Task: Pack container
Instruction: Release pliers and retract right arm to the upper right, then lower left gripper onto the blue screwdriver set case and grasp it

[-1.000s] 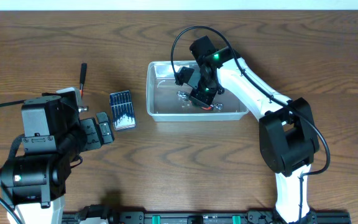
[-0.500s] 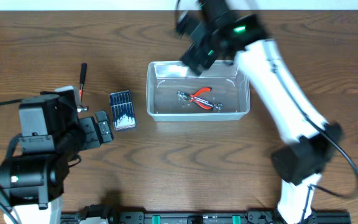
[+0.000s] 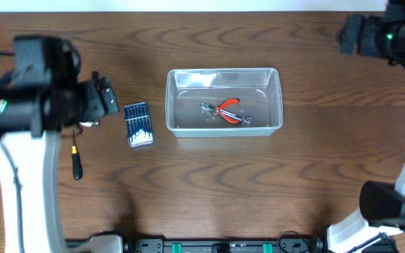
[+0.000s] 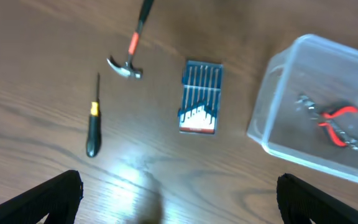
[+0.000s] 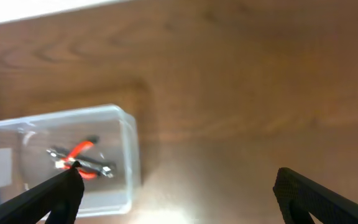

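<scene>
The clear container [image 3: 171, 105] sits mid-table with red-handled pliers [image 3: 225, 112] lying loose inside it. Left of it are a blue bit case [image 3: 137, 124] and a black screwdriver with a yellow band [image 3: 76, 159]. My left gripper [image 3: 110, 100] hangs open and empty high above the table, left of the bit case. Its wrist view shows a hammer [image 4: 132, 51], the screwdriver [image 4: 92, 124], the bit case [image 4: 201, 98] and the container [image 4: 263, 118]. My right gripper [image 3: 350, 33] is open and empty at the far right, well away from the container [image 5: 129, 155] and pliers [image 5: 79, 160].
Both arms are raised well above the wooden table [image 3: 209, 190]. The left arm's body covers most of the hammer in the overhead view. A pale wall edge [image 3: 188, 4] borders the table's far side.
My right gripper opened, left the pliers in the container, rose and swung to the far right. The left arm lifted and moved toward the far left, uncovering the screwdriver.
</scene>
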{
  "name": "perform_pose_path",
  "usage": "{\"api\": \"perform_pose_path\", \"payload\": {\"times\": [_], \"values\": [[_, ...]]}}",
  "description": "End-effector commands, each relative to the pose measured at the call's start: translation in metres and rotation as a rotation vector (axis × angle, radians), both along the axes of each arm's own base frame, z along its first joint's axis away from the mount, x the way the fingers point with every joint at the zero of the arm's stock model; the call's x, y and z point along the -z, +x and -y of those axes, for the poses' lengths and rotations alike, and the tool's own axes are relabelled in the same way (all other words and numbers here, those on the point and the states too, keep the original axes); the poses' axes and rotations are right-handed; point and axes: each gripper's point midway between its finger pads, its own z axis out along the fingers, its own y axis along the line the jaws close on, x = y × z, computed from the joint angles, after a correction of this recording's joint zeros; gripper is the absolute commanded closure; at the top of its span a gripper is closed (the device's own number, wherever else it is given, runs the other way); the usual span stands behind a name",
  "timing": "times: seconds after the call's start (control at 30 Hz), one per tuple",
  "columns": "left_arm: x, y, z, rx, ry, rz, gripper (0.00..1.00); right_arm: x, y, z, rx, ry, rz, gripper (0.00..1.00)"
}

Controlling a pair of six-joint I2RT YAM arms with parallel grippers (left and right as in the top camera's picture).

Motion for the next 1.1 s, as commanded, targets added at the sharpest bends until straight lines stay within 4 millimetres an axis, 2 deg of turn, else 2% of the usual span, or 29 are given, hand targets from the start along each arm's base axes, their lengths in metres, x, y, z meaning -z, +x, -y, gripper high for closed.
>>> {"api": "perform_pose_path", "payload": {"times": [0.0,0.17,0.33,0.63,0.87,1.07], "values": [[0.025,0.013,-0.002,-0.039,0.001,-0.093,0.02,0.023,0.0,0.015,0.058,0.043,-0.079,0.01],[0.066,0.03,-0.001,-0.003,0.005,-0.225,0.01,0.037,0.003,0.021,0.056,0.041,-0.123,0.01],[0.095,0.047,0.004,0.086,0.025,-0.29,0.02,0.053,0.009,0.022,0.055,0.048,-0.163,0.01],[0.133,0.067,0.017,0.174,0.045,-0.292,0.01,0.093,0.016,0.022,0.037,0.058,-0.267,0.01],[0.167,0.06,0.019,0.2,0.048,-0.321,0.02,0.098,0.021,0.023,0.015,0.048,-0.265,0.01],[0.197,0.051,0.019,0.139,0.03,-0.343,0.02,0.096,0.025,0.02,-0.011,0.044,-0.248,0.01]]}}
